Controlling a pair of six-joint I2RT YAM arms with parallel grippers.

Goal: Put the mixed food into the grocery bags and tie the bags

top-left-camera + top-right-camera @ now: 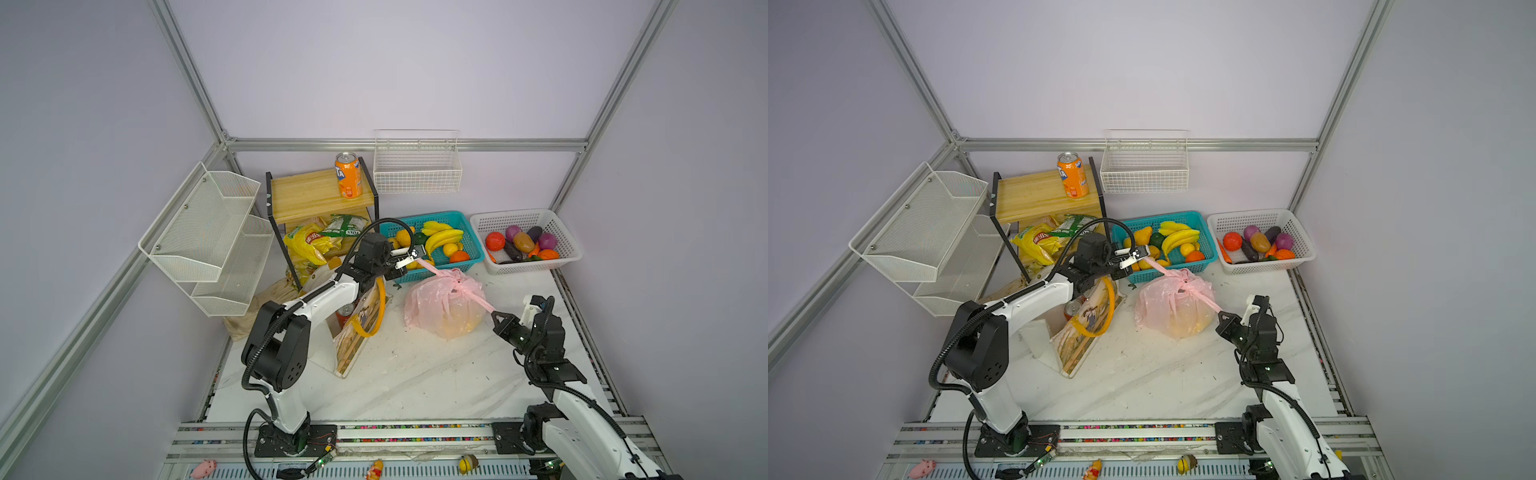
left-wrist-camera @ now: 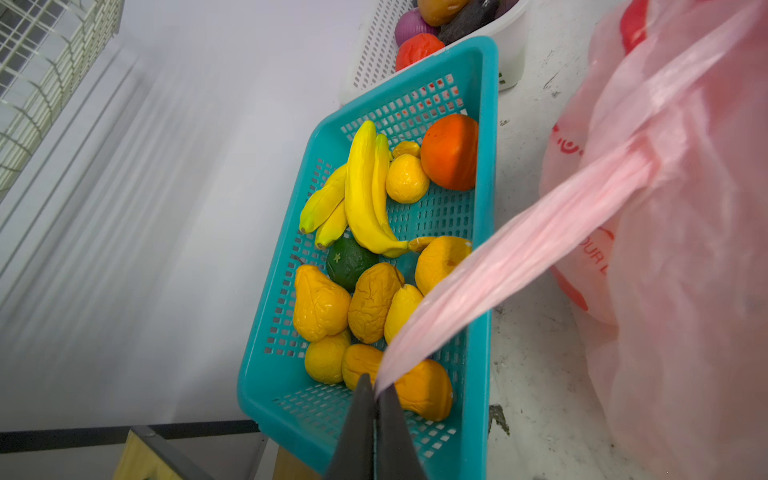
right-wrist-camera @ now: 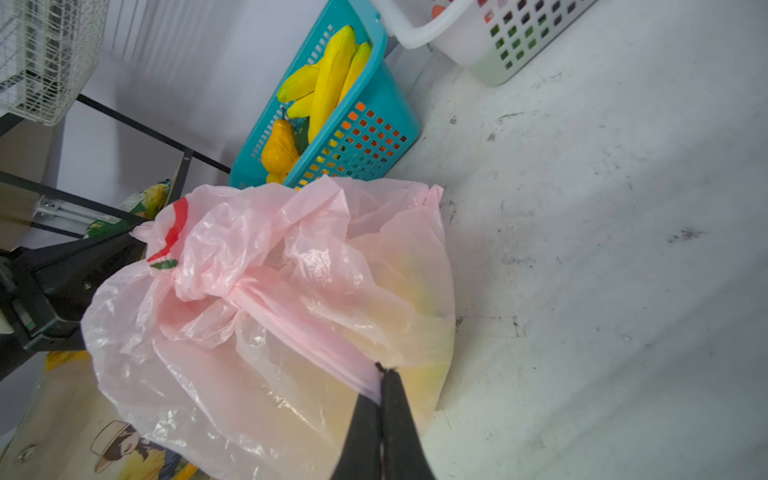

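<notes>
White marbled tabletop (image 1: pixel 415 374) is carrying the pink bag (image 1: pixel 440 305), which is sitting in front of the teal basket (image 1: pixel 475 248) with yellow fruit (image 1: pixel 457 326) showing through its wall and its handles knotting on top. Left gripper (image 2: pixel 376 388), jaws pressed together, is pinching one handle tail above the basket, while the right gripper (image 3: pixel 382 374) is pinching the other tail on the near side, both strips stretching taut. Canvas tote (image 1: pixel 353 345) is leaning beside the left arm, a red can (image 1: pixel 345 314) peeking from it.
</notes>
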